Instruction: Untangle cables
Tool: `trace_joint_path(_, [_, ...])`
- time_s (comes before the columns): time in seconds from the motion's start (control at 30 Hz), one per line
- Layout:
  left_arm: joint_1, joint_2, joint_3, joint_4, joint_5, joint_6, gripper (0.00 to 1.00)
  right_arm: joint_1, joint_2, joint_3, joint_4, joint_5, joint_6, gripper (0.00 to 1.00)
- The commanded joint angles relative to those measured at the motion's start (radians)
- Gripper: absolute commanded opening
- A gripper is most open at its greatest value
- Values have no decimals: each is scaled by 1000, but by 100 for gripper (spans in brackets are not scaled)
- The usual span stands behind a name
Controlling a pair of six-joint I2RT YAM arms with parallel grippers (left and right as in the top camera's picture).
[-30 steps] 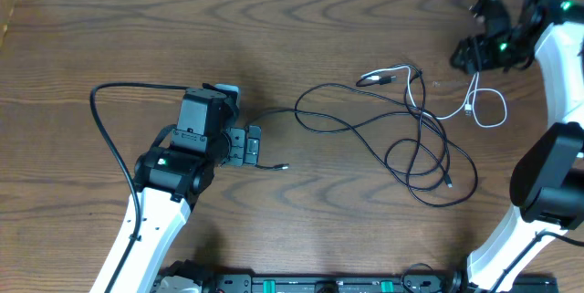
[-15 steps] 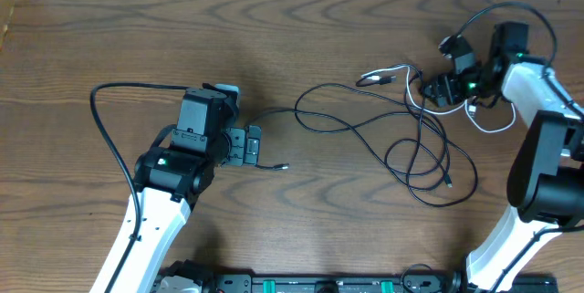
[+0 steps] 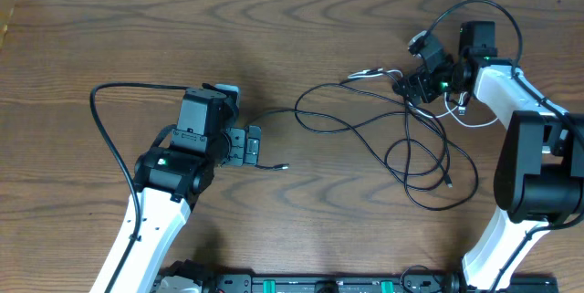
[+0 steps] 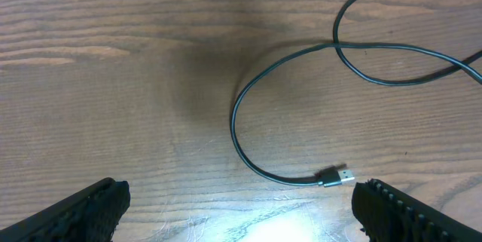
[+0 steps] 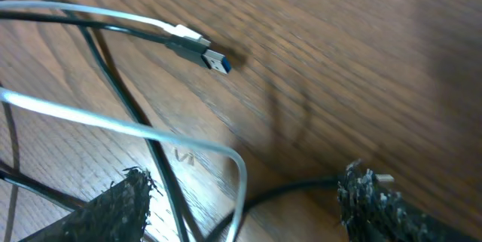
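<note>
Straddling the white cable (image 5: 151, 131) at the counter's (image 3: 91, 19) right side, the right gripper (image 5: 241, 197) stands apart; the left gripper (image 4: 241, 204) gapes too, a black cable (image 4: 233, 125) just ahead; open wood spreads toward the far edge.

Even bright light; glare patch on table (image 4: 263, 225), left wrist view; right wrist view slightly blurred.

Cables, 3: black cables (image 4: 233, 121), 2; white cable (image 5: 181, 33), 1. Grippers, 2: left gripper (image 4: 237, 197), 1; right gripper (image 5: 241, 189), 1. Table (image 3: 274, 19), 1.
</note>
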Motion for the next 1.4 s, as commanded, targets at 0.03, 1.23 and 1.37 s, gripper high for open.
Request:
trace_joint_path(0.03, [6,3,3,-1,-17,-13,99,30,0,-4,21,-21,-31,78])
trace_joint_path(1.23, [6,3,3,-1,-17,-13,99,89,-304,44,-99,77,35,1])
trace_joint_path(1.37, [6,3,3,-1,-17,-13,99,89,-475,44,-92,98,35,1])
